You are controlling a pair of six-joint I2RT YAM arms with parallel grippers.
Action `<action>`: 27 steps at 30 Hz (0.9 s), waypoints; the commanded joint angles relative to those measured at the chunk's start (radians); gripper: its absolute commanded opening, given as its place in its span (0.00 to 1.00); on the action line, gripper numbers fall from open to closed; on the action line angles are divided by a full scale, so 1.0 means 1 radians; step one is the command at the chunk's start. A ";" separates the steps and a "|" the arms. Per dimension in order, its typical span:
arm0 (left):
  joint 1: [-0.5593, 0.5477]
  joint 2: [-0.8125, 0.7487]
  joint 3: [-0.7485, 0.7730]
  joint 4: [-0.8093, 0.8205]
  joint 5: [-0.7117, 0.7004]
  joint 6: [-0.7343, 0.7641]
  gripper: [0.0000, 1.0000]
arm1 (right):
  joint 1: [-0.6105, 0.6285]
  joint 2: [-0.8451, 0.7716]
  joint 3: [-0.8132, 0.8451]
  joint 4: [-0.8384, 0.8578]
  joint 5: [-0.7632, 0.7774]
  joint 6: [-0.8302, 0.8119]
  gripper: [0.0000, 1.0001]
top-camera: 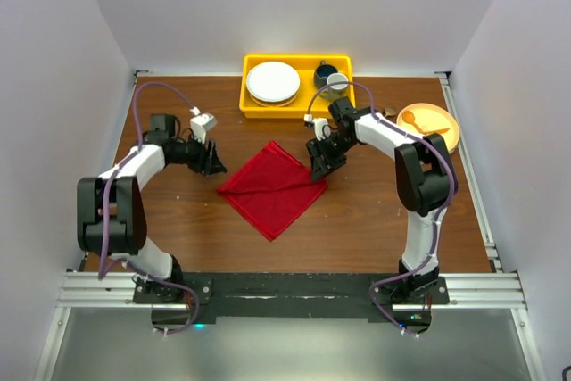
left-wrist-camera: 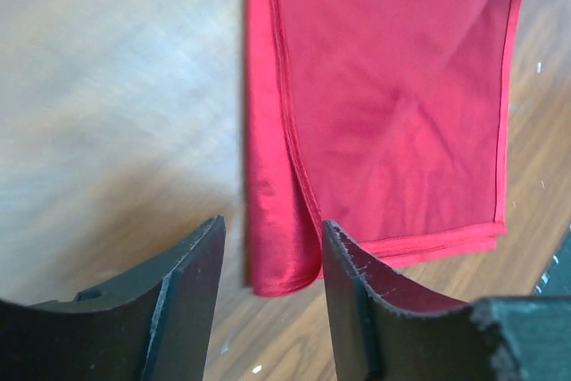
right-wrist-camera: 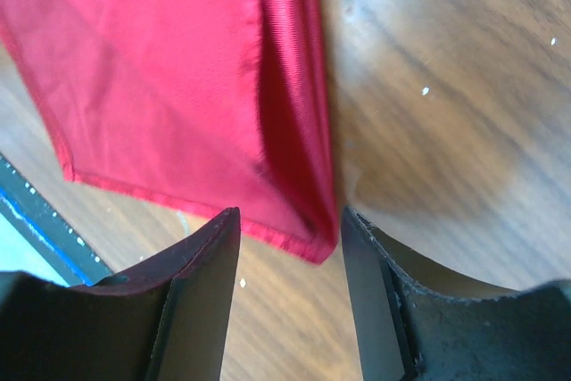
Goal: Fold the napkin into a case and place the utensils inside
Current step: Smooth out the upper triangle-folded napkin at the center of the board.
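The red napkin point(top-camera: 272, 189) lies folded on the wooden table, set like a diamond. My left gripper point(top-camera: 214, 161) is at its left corner and my right gripper point(top-camera: 319, 167) at its right corner. In the left wrist view the napkin's point(left-wrist-camera: 393, 113) folded corner lies between the jaws of the open left gripper point(left-wrist-camera: 272, 225), which hold nothing. Seen from the right wrist, the napkin's point(right-wrist-camera: 152, 69) hemmed corner sits between the jaws of the open right gripper point(right-wrist-camera: 290, 213), not pinched. A small spoon-shaped utensil point(top-camera: 414, 120) rests on the round orange plate point(top-camera: 442, 138) at the right.
A yellow tray point(top-camera: 299, 113) at the back holds white plates point(top-camera: 273, 83), a dark cup point(top-camera: 326, 71) and a pale cup point(top-camera: 336, 85). White walls close in the table's left, right and back sides.
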 commanded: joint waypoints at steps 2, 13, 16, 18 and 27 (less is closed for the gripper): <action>-0.026 -0.105 0.070 0.067 0.036 -0.028 0.52 | 0.001 -0.093 0.078 -0.006 -0.024 -0.009 0.52; -0.202 -0.015 0.154 0.122 -0.099 -0.087 0.50 | 0.020 -0.002 0.135 0.020 0.018 0.043 0.49; -0.205 -0.008 0.151 0.122 -0.101 -0.093 0.50 | 0.021 0.013 0.134 0.010 0.020 0.043 0.48; -0.205 -0.015 0.142 0.125 -0.102 -0.090 0.50 | 0.023 0.015 0.115 0.013 0.031 0.038 0.48; -0.207 -0.016 0.130 0.096 -0.113 -0.061 0.50 | 0.023 -0.037 0.017 0.019 0.049 0.034 0.13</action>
